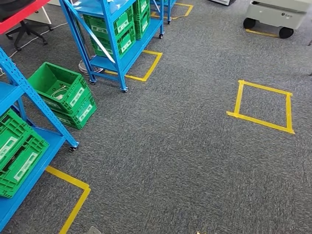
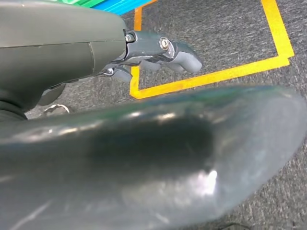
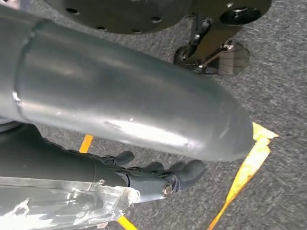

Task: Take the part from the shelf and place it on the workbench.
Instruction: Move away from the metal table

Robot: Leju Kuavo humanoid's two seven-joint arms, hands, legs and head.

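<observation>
Fingers (image 2: 181, 55) of both hands empty, above carpet (image 1: 184, 161).

crates: green, stacked on the carpet (image 1: 62, 92)
tape square: yellow, on the floor (image 1: 263, 106)
cart: white, wheeled, far corner (image 1: 276, 14)

We record grey carpet floor (image 1: 176, 161): yellow tape squares (image 1: 263, 107) on it; blue shelves (image 1: 114, 44) on casters far left; stacked green crates (image 1: 64, 95) directly on carpet beside the near-left shelf (image 1: 26, 161).
</observation>
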